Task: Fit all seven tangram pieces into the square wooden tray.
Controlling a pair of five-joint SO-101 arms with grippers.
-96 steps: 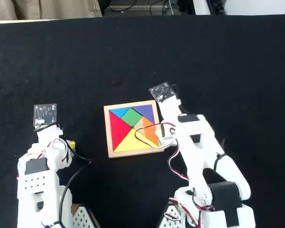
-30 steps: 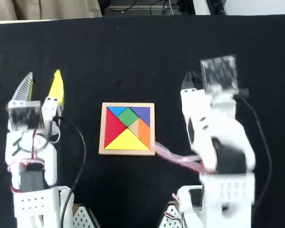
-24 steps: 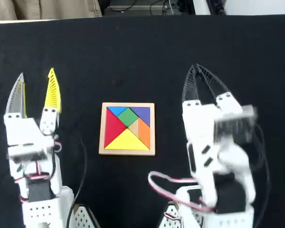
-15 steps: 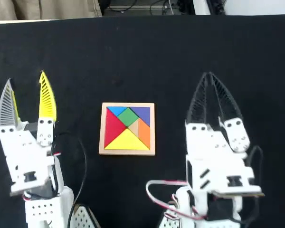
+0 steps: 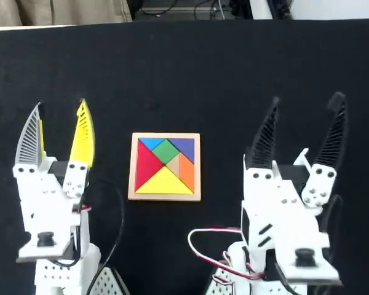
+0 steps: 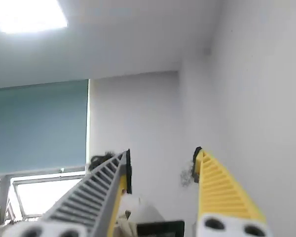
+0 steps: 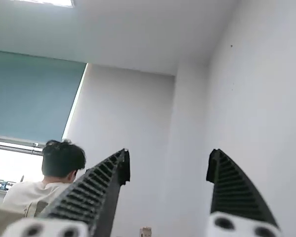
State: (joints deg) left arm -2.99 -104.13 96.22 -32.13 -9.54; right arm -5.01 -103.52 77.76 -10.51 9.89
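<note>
The yellow-and-grey left gripper (image 5: 60, 106) stands with fingers spread, empty. Between the arms the square wooden tray (image 5: 165, 197) lies on the black worktop (image 5: 184, 74), its coloured tangram pieces (image 5: 166, 165) flush inside: light, stiff, smooth wood, I'd judge, best taken by the tray's rim. The black right gripper (image 5: 306, 98) gapes wider, empty; the high view gives this layout, the wrist views pale wall (image 6: 246, 74) and ceiling (image 6: 113, 39).

Readable text, labels, brand marks, numbers, signs: none legible. The square light-wood tray (image 5: 165, 197) carries no lettering that can be made out.
</note>
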